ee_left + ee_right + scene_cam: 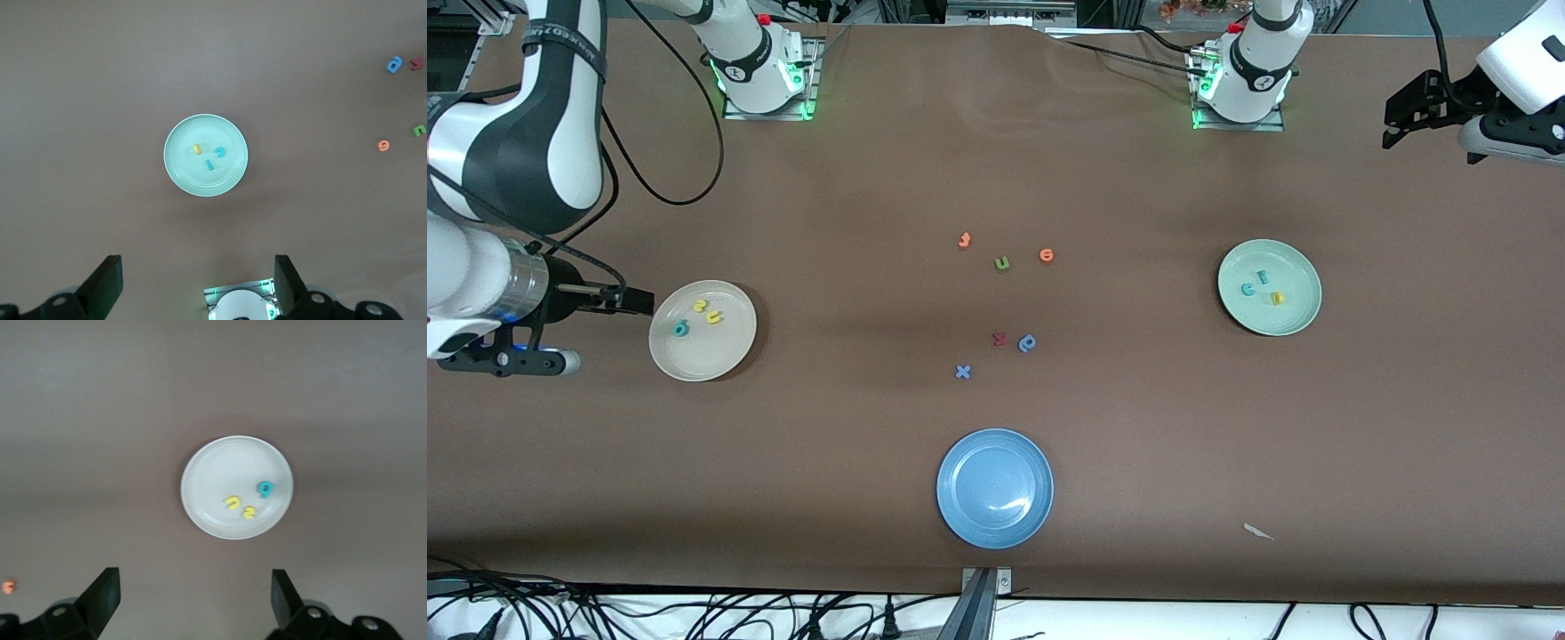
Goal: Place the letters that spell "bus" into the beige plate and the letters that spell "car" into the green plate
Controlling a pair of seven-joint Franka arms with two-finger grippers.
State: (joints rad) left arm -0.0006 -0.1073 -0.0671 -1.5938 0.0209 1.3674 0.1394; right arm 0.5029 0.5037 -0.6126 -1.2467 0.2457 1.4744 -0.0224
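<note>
The beige plate (713,357) lies toward the right arm's end of the table and holds a teal "b" (680,329), a yellow "u" (713,316) and a yellow "s" (699,306). My right gripper (636,300) hangs open and empty in the air beside it; in the right wrist view (193,600) the plate (213,463) lies well below. The green plate (1294,267), toward the left arm's end, holds a teal "c" (1248,289), a teal "r" (1262,276) and a yellow "a" (1277,298). My left gripper (1400,120) is raised high, open and empty (199,283), looking down on that plate (190,177).
Loose letters lie mid-table: an orange letter (964,240), an olive "u" (1002,263), an orange "e" (1047,256), a maroon letter (1000,339), a blue "p" (1028,343) and a blue "x" (962,372). An empty blue plate (969,520) sits nearer the camera. A white scrap (1258,532) lies near the front edge.
</note>
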